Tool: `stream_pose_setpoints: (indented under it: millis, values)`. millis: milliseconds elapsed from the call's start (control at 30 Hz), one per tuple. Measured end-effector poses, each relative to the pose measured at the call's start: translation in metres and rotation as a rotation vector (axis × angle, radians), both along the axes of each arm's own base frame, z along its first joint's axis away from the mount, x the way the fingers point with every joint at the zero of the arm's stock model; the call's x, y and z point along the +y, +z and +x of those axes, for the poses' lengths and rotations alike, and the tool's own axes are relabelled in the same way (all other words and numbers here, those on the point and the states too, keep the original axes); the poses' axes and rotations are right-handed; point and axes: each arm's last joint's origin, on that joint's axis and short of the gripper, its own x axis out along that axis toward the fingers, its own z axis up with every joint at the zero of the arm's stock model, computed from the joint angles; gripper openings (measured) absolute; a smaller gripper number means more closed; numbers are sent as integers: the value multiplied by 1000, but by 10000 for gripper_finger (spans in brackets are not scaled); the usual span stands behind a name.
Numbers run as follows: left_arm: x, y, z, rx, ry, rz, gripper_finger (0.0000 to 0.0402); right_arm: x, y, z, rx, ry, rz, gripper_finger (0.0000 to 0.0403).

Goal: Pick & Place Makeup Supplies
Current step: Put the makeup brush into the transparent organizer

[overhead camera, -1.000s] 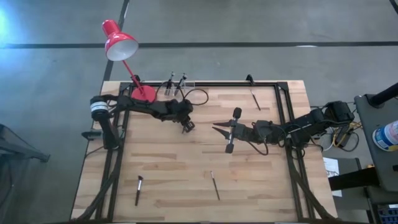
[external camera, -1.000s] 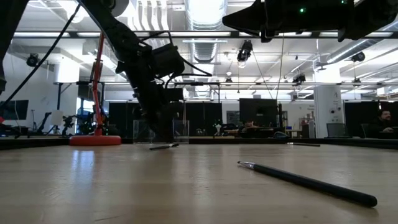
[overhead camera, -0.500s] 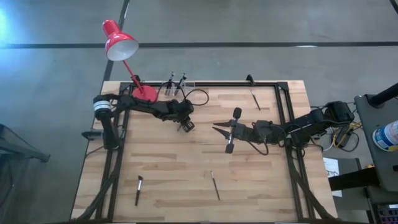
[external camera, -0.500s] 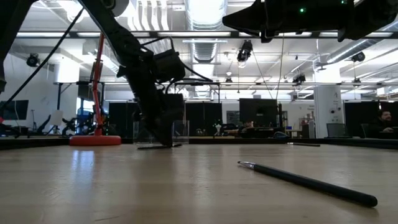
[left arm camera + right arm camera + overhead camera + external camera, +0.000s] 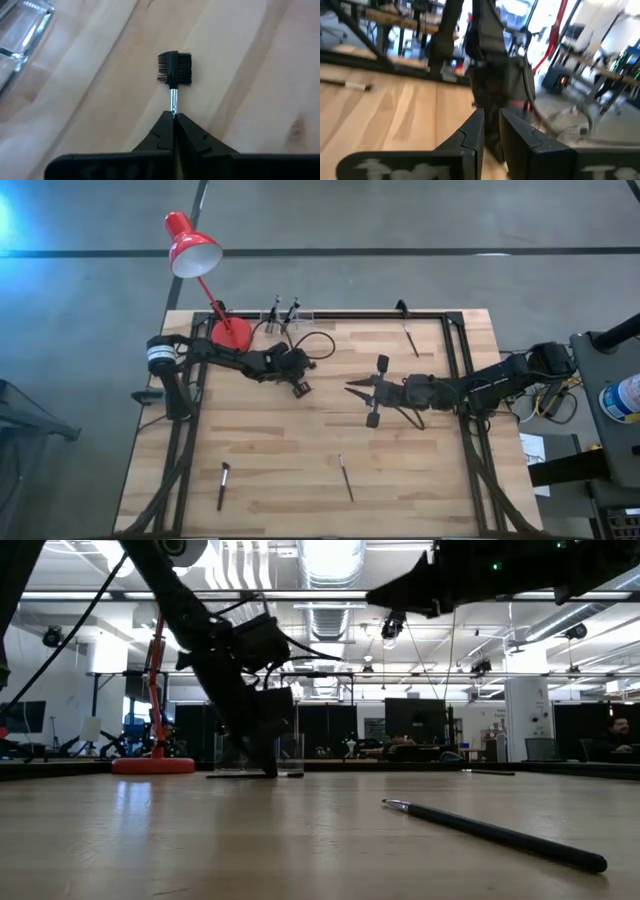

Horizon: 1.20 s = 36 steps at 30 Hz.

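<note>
Left gripper [image 5: 173,116] is down on the wooden table [image 5: 300,440], fingers pressed together on the thin silvery stem of a small comb-headed brush [image 5: 174,71]; the black bristle head sticks out just past the fingertips, lying flat on the wood. In the high view the same gripper [image 5: 298,388] sits just ahead of the red lamp [image 5: 200,265] base, with a clear holder [image 5: 283,314] beyond it at the table's far edge, two brushes standing in it. Low view shows that holder [image 5: 290,753] just behind the gripper.

Right gripper [image 5: 352,389] hovers well apart from the left one, across the middle of the table, pointing toward it. Its fingers [image 5: 472,135] stand slightly parted with a narrow gap and nothing between them.

Loose brushes: one thin dark brush [image 5: 344,477] lies on the near side of the right gripper, also seen close in the low view [image 5: 495,831]. A brush with a dark tuft [image 5: 222,485] lies farther off toward the near left corner. Another dark brush [image 5: 410,339] lies beyond the right gripper near the far edge.
</note>
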Motion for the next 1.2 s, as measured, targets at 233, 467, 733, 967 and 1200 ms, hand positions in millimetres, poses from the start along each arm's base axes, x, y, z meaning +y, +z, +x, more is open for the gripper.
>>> stream_pose_setpoints:
  millis: [233, 467, 733, 967, 1200]
  values:
    - [-14, -5, -7, -297, -86, -76, 1, -8, -24, -1, 70, -48, 133, 54]
    - [-31, -7, -23, -441, -134, -83, 1, -24, -54, 5, 137, -139, 286, 74]
    - [-39, -7, -26, -447, -170, -89, 2, -39, -78, 35, 231, -80, 352, 131]
    - [-58, 5, -29, -435, -278, -154, 1, -51, -96, 59, 366, -11, 345, 164]
    - [-84, 23, -41, -366, -323, -142, 1, -56, -112, 78, 447, 67, 378, 171]
